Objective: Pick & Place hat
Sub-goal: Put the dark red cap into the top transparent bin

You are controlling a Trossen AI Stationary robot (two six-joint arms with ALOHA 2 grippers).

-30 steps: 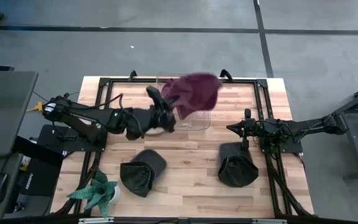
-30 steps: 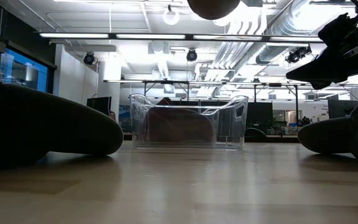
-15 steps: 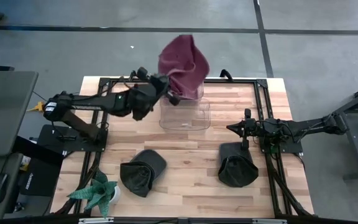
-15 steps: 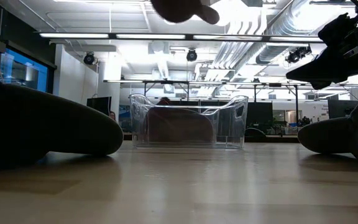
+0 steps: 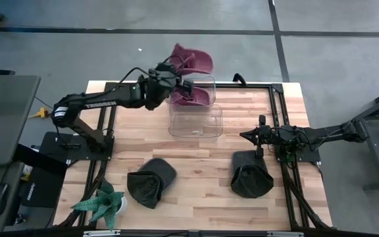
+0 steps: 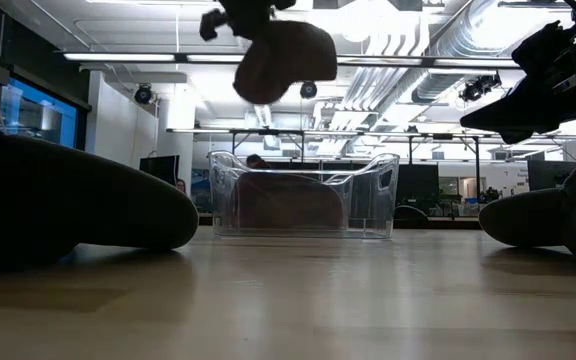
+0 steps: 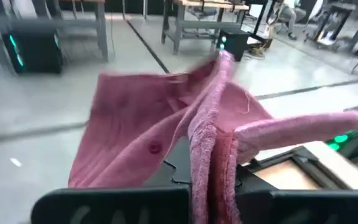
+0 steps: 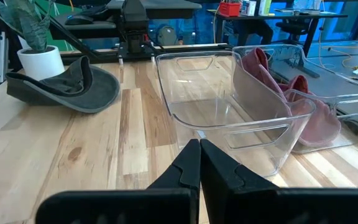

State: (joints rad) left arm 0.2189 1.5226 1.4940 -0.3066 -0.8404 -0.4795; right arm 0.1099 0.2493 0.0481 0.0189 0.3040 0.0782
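The hats here are all soft fabric, so none of them should handle like a rigid object. Nearest the front edge sit two dark hats, one point(image 5: 151, 182) beside a little plant point(image 5: 104, 203) and the other point(image 5: 251, 174) just in front of the right gripper point(image 5: 260, 137). That gripper is parked low over the table with its fingers pressed together on nothing.

Further back are two clear bins: the near bin point(image 5: 195, 120) looks empty, and the far bin point(image 5: 193, 91), touching it, already has a pink hat point(image 8: 312, 118) lying in it.

The one that matters is the pink hat point(image 5: 188, 66) up in the air over the far bin's back edge. The left gripper point(image 5: 176, 80) is pinching a fold of it, and the wrist view shows the cloth point(image 7: 185, 124) bunched between the fingers with the brim flopping out sideways.

My guess: it's light and limp, so it'll sag and swing rather than hold shape. The grip is unlikely to slip, but a loose brim could catch on the bin rim. The dark hats look just as floppy. I'd grab them at a raised fold of the crown or the brim edge, not flat against the wood.
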